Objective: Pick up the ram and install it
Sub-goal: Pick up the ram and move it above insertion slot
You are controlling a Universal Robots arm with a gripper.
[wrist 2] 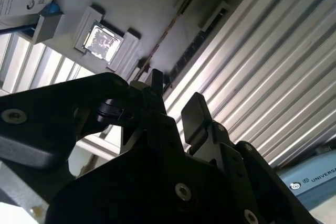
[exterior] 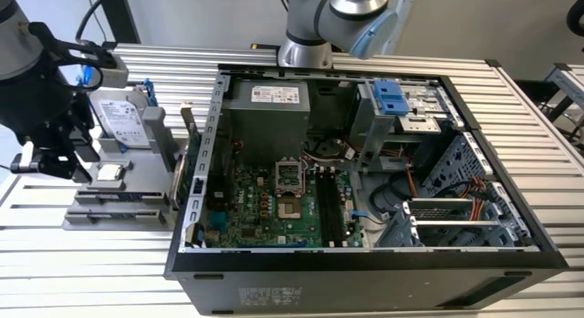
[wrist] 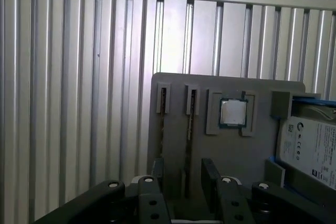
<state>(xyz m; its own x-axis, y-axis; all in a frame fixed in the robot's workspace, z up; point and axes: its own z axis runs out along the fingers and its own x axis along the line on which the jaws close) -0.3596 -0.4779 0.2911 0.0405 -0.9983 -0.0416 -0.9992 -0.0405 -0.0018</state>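
Gripper [wrist: 184, 169] poised over the near end of the gray fixture [wrist: 173, 85], black fingers [wrist: 210, 174] spread apart and pinching nothing. Standing on edge in a narrow slot of the fixture: the ram [wrist: 190, 127], a slim, long, dark strip seen edge-on, its chips and label too dark to make out. Set just beside the square silver processor chip [wrist: 232, 113] in its own pocket of the fixture, with a second like slot [wrist: 162, 100] next along, farther from the chip. Lined up with the gap between the fingers, one finger to either side of the slot's line; contact with the stick impossible to tell. At the fixture's far side beyond the chip, the silver hard drive [wrist: 312, 148] with blue brackets. Under the fixture, a ribbed metal table [wrist: 79, 77]. In the exterior view, just beside the fixture on the exterior view's right, an open computer case [exterior: 196, 195] with its green motherboard [exterior: 264, 202] exposed
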